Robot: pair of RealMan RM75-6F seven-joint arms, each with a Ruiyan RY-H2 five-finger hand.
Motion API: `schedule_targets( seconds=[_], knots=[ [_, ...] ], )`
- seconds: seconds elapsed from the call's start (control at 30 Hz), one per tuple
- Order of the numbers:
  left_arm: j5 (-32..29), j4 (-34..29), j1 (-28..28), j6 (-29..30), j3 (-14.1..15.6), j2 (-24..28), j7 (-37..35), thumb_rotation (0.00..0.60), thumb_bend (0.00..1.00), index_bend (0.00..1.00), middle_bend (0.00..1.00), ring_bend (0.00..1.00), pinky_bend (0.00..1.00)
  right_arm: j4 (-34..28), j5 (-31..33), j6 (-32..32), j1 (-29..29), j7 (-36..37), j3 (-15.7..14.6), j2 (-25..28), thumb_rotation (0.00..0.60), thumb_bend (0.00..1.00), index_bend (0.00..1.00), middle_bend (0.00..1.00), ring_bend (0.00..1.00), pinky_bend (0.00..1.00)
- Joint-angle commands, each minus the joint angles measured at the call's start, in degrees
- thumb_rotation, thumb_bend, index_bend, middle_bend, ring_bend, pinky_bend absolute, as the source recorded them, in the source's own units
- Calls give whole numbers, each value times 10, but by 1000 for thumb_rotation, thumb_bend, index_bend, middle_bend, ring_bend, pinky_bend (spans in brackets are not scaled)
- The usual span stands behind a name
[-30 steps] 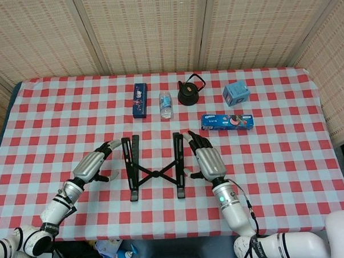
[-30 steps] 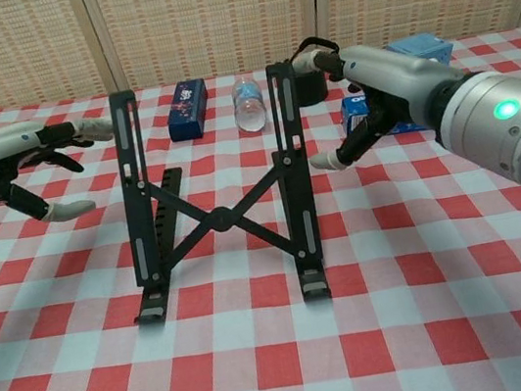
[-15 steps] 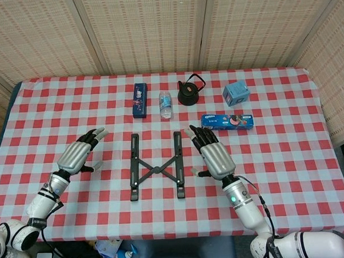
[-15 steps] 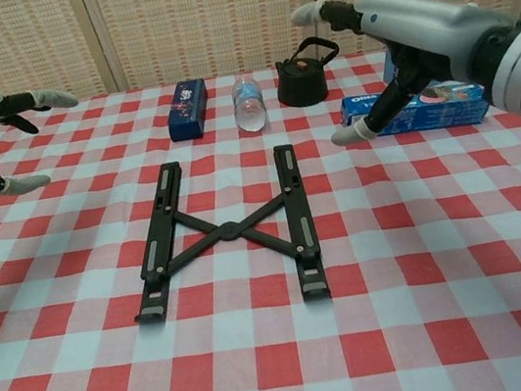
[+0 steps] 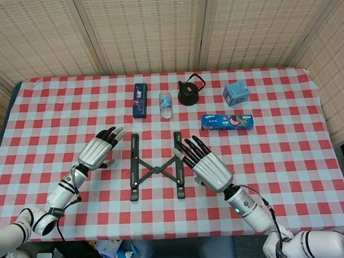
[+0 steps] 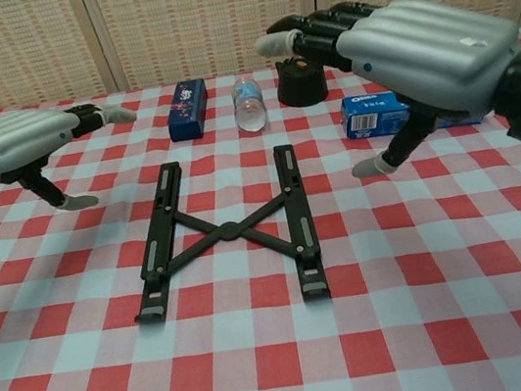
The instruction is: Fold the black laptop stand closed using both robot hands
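Nearest the robot, the one black laptop stand (image 5: 155, 167) is lying flat on the checked counter (image 5: 287, 158), its two side rails apart and the crossed struts between them showing as an X. It is no longer standing up, so the height looks collapsed; what seems left is to bring the two rails together, since they are lying well apart with the X spread wide. That is a judgement from how it lies.

The right hand (image 5: 205, 164) is hovering just beside the stand's right rail, palm down, fingers stretched out and apart, holding nothing; in the chest view it is sitting above the counter with the thumb hanging down. The left hand (image 5: 99, 150) is hovering near the left rail, likewise spread and holding nothing. Whether either is touching the stand I cannot tell from overhead; the chest view suggests both are clear of it.

Farther back one long blue biscuit box (image 5: 227, 122) is lying to the right. Beyond it, in a row, are sitting one dark blue box (image 5: 140, 100), one small water bottle (image 5: 166, 104), one black kettle (image 5: 189, 92) and one light blue box (image 5: 236, 94).
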Motion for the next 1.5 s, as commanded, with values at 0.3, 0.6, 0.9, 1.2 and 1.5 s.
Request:
schedule_targets(
  seconds=[0.3, 0.6, 0.9, 1.2, 1.5],
  knots=[
    [-17, 62, -38, -45, -8, -67, 41, 600, 223, 0, 0, 0, 152, 98, -34, -20, 7, -40, -9, -60, 600, 0, 0, 0, 0, 0],
    [-38, 102, -47, -63, -10, -102, 53, 600, 223, 0, 0, 0, 151, 176, -41, -19, 0, -24, -10, -102, 600, 0, 0, 0, 0, 0],
    [-48, 115, -49, -69, -10, -109, 50, 600, 223, 0, 0, 0, 151, 226, -36, -40, 11, -30, 0, -135, 600, 0, 0, 0, 0, 0],
    [-49, 118, -48, -63, -9, -112, 43, 600, 223, 0, 0, 0, 151, 267, -36, -60, 23, -42, 3, -168, 600, 0, 0, 0, 0, 0],
    [-53, 124, -48, -64, -7, -119, 36, 600, 223, 0, 0, 0, 151, 290, -32, -74, 33, -53, 8, -186, 600, 0, 0, 0, 0, 0]
  ],
)
